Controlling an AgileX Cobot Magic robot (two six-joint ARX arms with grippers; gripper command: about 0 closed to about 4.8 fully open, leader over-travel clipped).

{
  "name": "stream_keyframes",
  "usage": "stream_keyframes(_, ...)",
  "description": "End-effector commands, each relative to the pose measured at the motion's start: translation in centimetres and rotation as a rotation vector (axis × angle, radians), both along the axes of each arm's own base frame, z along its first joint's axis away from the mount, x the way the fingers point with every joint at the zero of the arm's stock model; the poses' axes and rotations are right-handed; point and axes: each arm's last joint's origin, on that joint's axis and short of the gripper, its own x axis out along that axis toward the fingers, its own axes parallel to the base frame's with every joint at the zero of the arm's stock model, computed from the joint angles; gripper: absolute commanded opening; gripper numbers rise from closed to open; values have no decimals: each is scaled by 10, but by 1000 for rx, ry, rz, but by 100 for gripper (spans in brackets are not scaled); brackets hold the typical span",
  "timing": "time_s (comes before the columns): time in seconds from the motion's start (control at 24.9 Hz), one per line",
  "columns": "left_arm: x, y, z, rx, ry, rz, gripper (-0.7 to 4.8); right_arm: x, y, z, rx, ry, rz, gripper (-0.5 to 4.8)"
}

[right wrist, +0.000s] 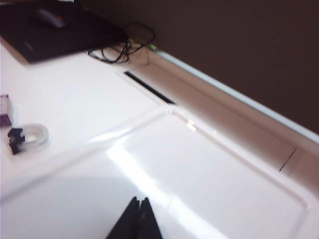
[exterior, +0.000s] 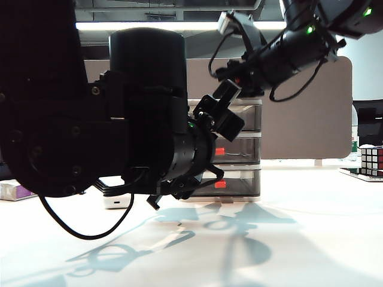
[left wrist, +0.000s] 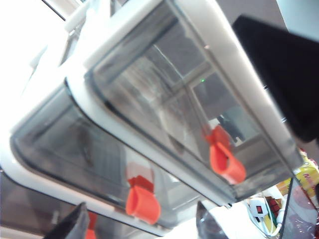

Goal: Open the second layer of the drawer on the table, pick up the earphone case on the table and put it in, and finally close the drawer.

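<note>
The drawer (exterior: 239, 152), a small cabinet with a white frame and smoky translucent trays, is seen standing on the glossy white table (exterior: 287, 239), each tier marked by a red-orange handle. In the exterior view the left gripper (exterior: 224, 110) is held just in front of the cabinet's middle tier, largely masked by the bulky black arm; its black fingers are seen spread apart with nothing between them. From the left wrist view the second layer of the drawer (left wrist: 99, 149) is shown close up and tilted, its handle (left wrist: 142, 199) rounded and tab-shaped, and nothing can be made out inside through the grey plastic. The right gripper (right wrist: 134, 221) is shown by its wrist camera, with dark fingertips pressed together above a smooth white surface. A white rounded object, probably the earphone case (exterior: 116, 200), is partly visible on the table behind the left arm. A clear tape roll (right wrist: 30, 135) appears only in the right wrist view.
</note>
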Motion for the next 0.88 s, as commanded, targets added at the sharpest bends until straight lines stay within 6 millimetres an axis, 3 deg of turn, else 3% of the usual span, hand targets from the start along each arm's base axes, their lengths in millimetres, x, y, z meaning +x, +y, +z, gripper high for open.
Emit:
stream_keyframes(0.04,1,0,1,-4,0,6,269,2,1,-2,8,4,3,-4)
stream_keyframes(0.52,2,-2,0,4,6,7,267,2,2,-14,-23,78,1,-4)
stream_keyframes(0.64,2,-1,0,8,8,8,176,2,2,-14,-23,78,1,-4)
stream_keyframes(0.88,2,-2,0,9,9,7,142,2,2,-14,-23,78,1,-4)
